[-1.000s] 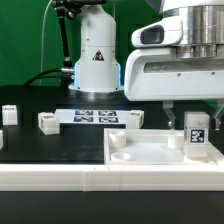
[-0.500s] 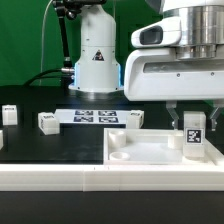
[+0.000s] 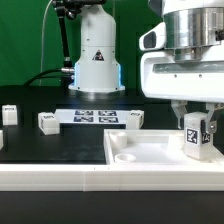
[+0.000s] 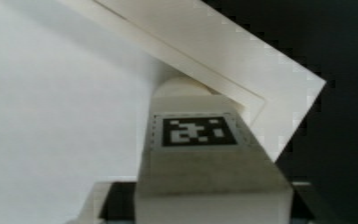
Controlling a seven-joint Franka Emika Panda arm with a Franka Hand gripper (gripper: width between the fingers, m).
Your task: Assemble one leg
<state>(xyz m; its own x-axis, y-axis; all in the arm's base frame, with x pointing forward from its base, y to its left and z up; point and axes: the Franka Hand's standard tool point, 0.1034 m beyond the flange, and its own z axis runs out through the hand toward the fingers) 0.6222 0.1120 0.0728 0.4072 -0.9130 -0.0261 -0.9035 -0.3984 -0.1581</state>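
Note:
My gripper (image 3: 196, 128) is shut on a leg (image 3: 195, 138), a small white block with a black-and-white tag on its face. I hold it upright in the right corner of the large white panel (image 3: 140, 152) in the exterior view. In the wrist view the leg (image 4: 197, 140) fills the middle, with the panel's corner (image 4: 247, 75) beyond it. Three more legs lie on the black table: one at the exterior view's far left (image 3: 9, 115), one left of centre (image 3: 48, 121), one behind the panel (image 3: 131, 120).
The marker board (image 3: 92, 116) lies flat on the table behind the panel. A white robot base (image 3: 96, 55) stands at the back before a green backdrop. A white ledge (image 3: 60, 177) runs along the front.
My gripper has turned, and the leg with it; the leg was already at the panel's right corner.

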